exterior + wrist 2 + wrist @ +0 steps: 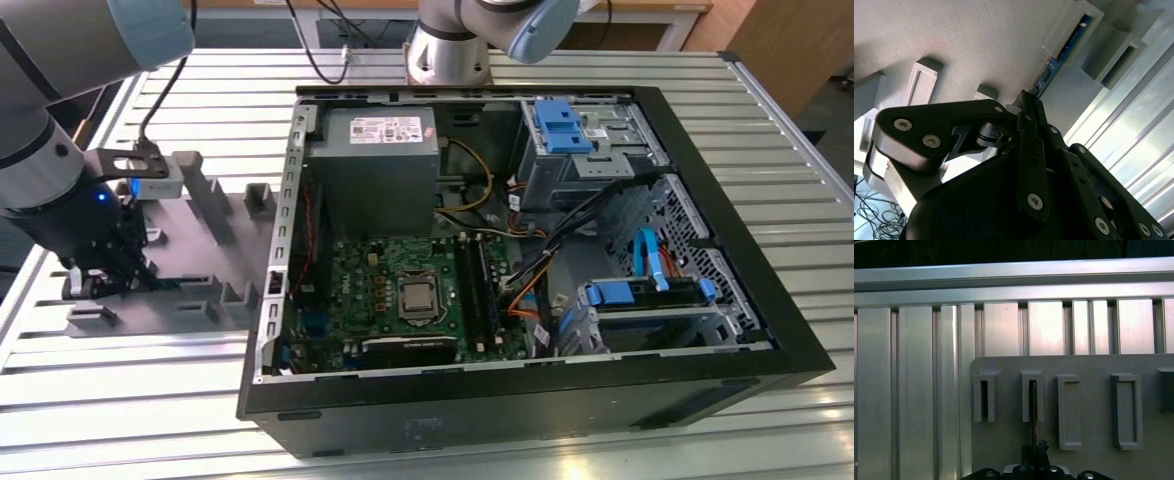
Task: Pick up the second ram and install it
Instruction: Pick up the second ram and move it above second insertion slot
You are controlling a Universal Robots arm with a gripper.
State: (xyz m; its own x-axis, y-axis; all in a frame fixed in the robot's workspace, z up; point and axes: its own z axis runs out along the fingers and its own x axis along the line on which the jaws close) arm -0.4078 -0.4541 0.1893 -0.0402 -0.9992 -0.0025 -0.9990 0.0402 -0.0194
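**Operator:** Where do we locate the gripper?

**Inspector:** In the exterior view we locate the gripper (110, 282) at the exterior view's left. It is lowered onto the grey tray (214, 300). The tray lies on the slatted metal table (134, 400), just beside the open computer case (534, 410).

**Operator:** What state do we record for the pincer?

**Inspector:** We record it as closed on the second ram (1053, 67). In the second wrist view the 2 dark fingers (1031, 150) converge on the blue-green edge of the stick, and the gripper (1029, 100) meets it there. In the first wrist view the gripper (1035, 449) sits with the second ram (1032, 400) running between its tips, seen edge-on as 1 thin dark line.

**Operator:** Where do we place the second ram?

**Inspector:** We place it on the grey tray (1094, 460), upright on its long edge, with its far end seated in 1 narrow slotted post (1032, 377). We see no gap between the stick and that post, so we note it as not yet lifted out. A 2nd narrow post (985, 395) of the same form stands just beside it.

**Operator:** What do we note inside the case?

**Inspector:** We note the green motherboard (360, 270) lying flat in the case, well apart from the gripper. The silver processor (418, 296) sits near its middle. Long dark slots (477, 290) run just beside the processor, on the exterior view's right of it
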